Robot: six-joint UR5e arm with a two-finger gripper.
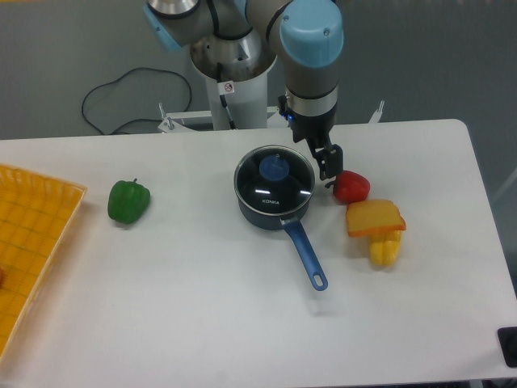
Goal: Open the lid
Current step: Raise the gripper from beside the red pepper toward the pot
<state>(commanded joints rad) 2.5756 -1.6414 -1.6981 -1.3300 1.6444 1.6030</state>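
The lid is a round clear-glass disc with a metal rim, a blue centre knob and small white lettering. It lies flat on the dark blue saucepan, whose long blue handle points toward the front right. My gripper hangs just right of the pan's rim, above the table, between the pan and a red pepper. It holds nothing. Its fingers look close together, but the gap between them does not show clearly.
A red pepper lies just right of the gripper. An orange wedge and a yellow pepper lie further right. A green pepper sits at the left. A yellow tray is at the left edge.
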